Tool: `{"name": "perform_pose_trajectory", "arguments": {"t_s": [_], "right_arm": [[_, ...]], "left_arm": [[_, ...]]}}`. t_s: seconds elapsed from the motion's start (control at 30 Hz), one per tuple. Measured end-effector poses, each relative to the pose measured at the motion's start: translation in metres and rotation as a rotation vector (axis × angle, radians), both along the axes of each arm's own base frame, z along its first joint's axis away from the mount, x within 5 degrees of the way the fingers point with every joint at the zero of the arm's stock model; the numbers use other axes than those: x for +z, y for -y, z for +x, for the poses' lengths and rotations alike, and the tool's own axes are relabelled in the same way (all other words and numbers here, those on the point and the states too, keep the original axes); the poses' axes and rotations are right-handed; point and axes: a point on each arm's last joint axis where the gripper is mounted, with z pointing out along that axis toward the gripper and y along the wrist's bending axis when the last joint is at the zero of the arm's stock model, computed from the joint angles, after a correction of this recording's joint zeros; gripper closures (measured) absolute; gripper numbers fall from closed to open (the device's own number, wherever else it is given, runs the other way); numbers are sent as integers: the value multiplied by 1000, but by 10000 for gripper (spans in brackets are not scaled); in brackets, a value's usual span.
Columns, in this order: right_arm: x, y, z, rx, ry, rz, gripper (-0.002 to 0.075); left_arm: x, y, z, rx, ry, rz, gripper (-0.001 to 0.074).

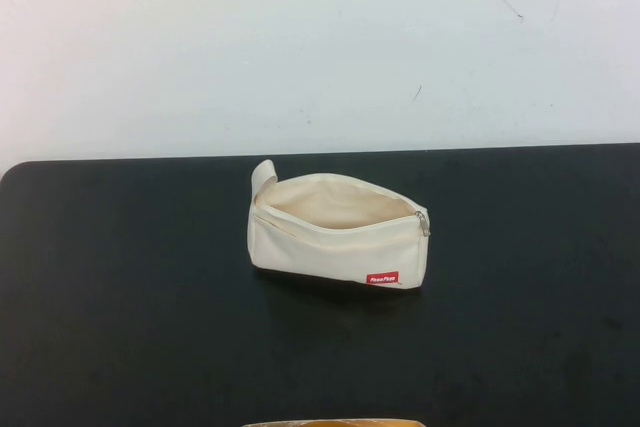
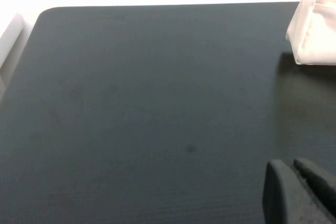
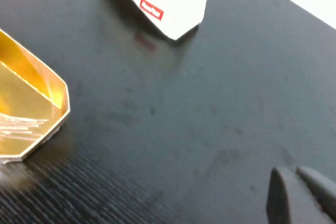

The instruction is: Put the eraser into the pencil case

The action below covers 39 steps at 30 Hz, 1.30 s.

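The pencil case (image 1: 335, 237), a cream-white zip pouch with a red label, stands at the middle of the black table with its zip open and its mouth gaping upward. Its end shows in the left wrist view (image 2: 315, 30), and its labelled corner in the right wrist view (image 3: 163, 3). No eraser shows in any view. My left gripper (image 2: 291, 169) is shut and empty above the bare table, to the left of the case. My right gripper (image 3: 291, 174) is shut and empty above the table, near the front right of the case. Neither gripper shows in the high view.
A gold-coloured tray (image 3: 26, 114) lies on the table near the front edge; its rim also peeks into the high view (image 1: 335, 423). The black table (image 1: 120, 297) ends against a white wall at the back.
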Motion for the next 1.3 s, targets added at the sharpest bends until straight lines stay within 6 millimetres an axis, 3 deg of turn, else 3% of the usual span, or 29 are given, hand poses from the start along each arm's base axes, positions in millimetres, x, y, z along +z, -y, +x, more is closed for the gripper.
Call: {"name": "perform_pose_trajectory", "arguments": {"t_s": [0.17, 0.67, 0.9, 1.13, 1.3], "right_arm": [[-10, 6, -14, 0, 35, 19, 720], [-16, 10, -23, -16, -18, 12, 721], [-15, 29, -37, -221, 201, 57, 722], [-73, 39, -34, -408, 358, 75, 723], [-105, 41, -35, -453, 241, 44, 723]], "left_arm": [[0, 0, 0, 0, 0, 0, 736], [0, 0, 0, 0, 0, 0, 736], [0, 0, 0, 0, 0, 0, 736], [0, 0, 0, 0, 0, 0, 736], [0, 0, 0, 0, 0, 0, 736]]}}
